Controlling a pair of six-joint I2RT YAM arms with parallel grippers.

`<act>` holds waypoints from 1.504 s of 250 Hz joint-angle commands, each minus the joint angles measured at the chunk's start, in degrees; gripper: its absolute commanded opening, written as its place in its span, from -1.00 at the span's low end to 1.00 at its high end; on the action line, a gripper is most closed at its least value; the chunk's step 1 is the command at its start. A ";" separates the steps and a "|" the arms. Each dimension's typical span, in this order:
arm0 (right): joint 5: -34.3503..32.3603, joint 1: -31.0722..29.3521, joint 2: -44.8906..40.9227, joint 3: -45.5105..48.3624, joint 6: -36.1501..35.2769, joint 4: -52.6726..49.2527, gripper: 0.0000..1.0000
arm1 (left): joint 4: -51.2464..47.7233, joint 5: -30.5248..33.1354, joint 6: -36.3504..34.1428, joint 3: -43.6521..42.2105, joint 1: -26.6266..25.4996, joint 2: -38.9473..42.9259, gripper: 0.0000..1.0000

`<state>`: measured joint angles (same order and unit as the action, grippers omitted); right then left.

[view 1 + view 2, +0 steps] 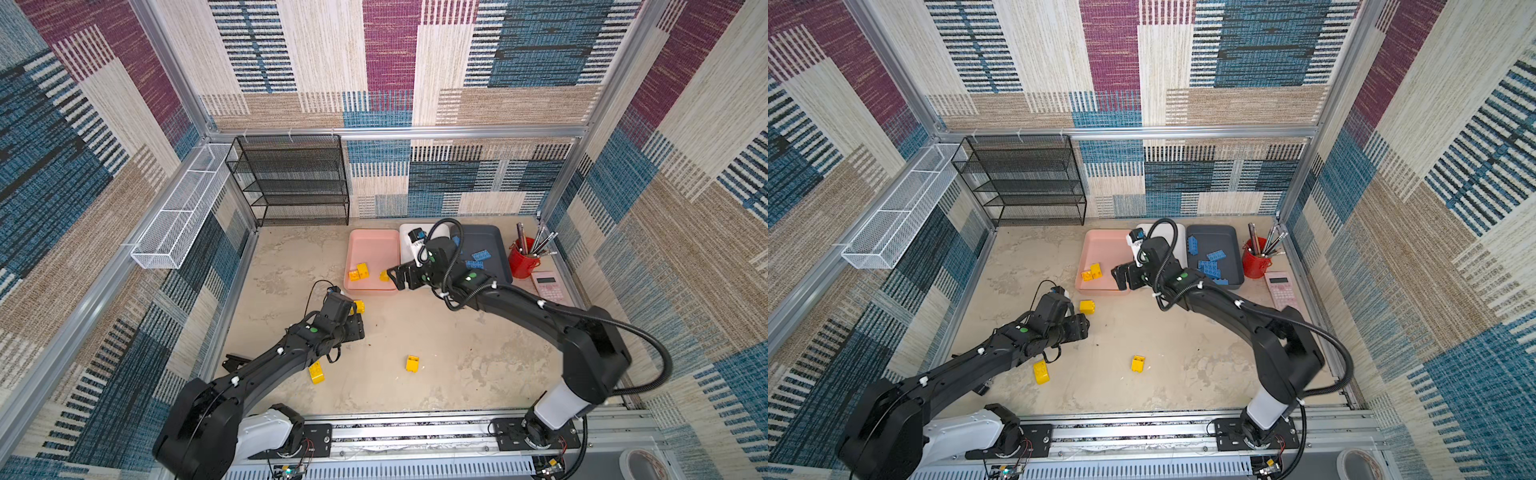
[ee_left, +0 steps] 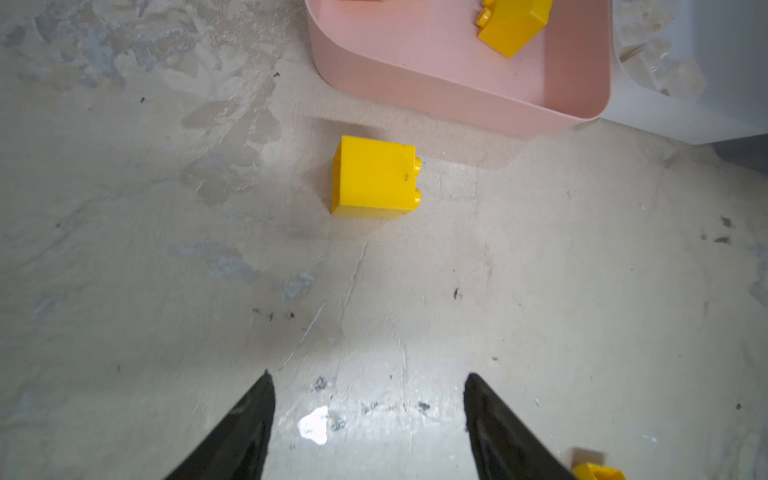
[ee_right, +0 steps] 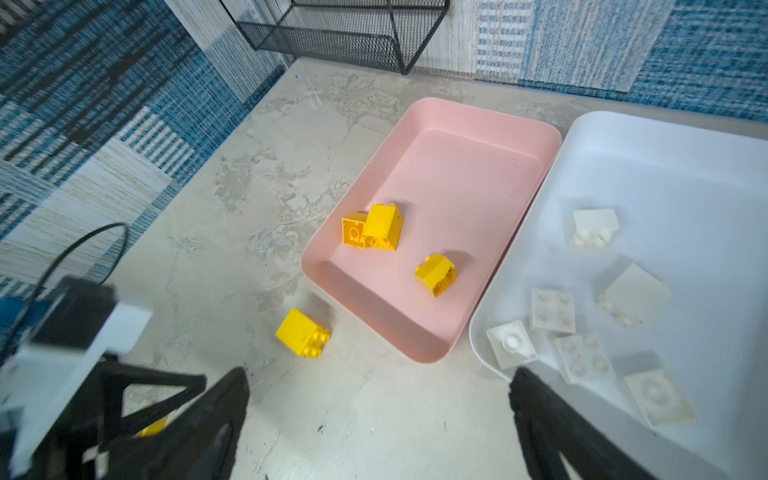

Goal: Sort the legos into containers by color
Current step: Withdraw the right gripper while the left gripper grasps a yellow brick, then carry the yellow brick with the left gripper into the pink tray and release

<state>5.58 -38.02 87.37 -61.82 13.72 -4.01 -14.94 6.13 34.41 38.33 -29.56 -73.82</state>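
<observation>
Yellow stage of the sort. In both top views the pink tray (image 1: 372, 245) sits upper centre and holds three yellow bricks (image 3: 376, 228). The white tray (image 3: 665, 166) holds cream squares (image 3: 552, 309) and the grey tray (image 1: 1221, 237) blue plates (image 1: 1216, 255) (those two colours look done). Three more yellow ones lie on the table (image 1: 478, 353). The nearest brick (image 2: 374, 176) lies on its side just outside the pink rim; two others sit lower centre. The left gripper (image 2: 370, 386) is spread, empty, aimed at it but short. The right gripper (image 3: 380, 374) is wide apart, empty, over the tray's near corner. Next, likely: left advances, straddles the flat faces, closes, lifts over the rim.

Yellow legos (image 3: 435, 274), pink tray (image 3: 457, 178)
</observation>
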 commanded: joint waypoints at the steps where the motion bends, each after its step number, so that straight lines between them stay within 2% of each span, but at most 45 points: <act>1: 0.41 -0.06 -7.98 9.72 3.42 10.44 0.97 | 1.89 2.22 -4.97 4.67 0.77 -6.63 0.43; 39: 0.36 -0.11 -18.52 21.34 5.64 14.38 0.97 | -0.51 1.87 -7.48 12.32 1.87 -17.64 0.34; 92: -0.63 -0.12 -25.86 26.91 5.43 12.82 0.97 | -0.65 2.74 -7.74 18.07 2.84 -25.22 0.20; 109: -0.92 -0.07 -27.26 27.90 5.41 12.46 0.97 | -1.64 3.27 -8.04 19.99 3.12 -27.15 0.08; 136: -1.52 -0.12 -29.07 28.94 5.31 12.10 0.97 | -2.78 3.37 -8.40 22.22 3.20 -28.59 -0.24; 164: -1.79 -0.12 -30.13 29.73 5.17 11.75 0.97 | -3.53 2.98 -8.46 23.15 3.20 -27.50 -0.37; 237: 0.74 -0.10 -29.45 31.82 6.10 11.66 0.98 | -7.66 -0.08 -9.92 31.93 3.20 -24.40 -0.40; 318: 0.42 -0.17 -29.10 34.33 7.31 10.63 0.98 | -16.41 -0.11 -12.97 54.45 3.75 -40.68 -0.38; 376: 1.19 -0.21 -30.17 36.52 7.38 9.05 0.97 | -19.11 -0.14 -14.11 64.23 4.64 -48.48 -0.24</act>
<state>6.07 -38.17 57.95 -26.41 20.69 5.41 -30.98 5.80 22.33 98.80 -25.12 -119.81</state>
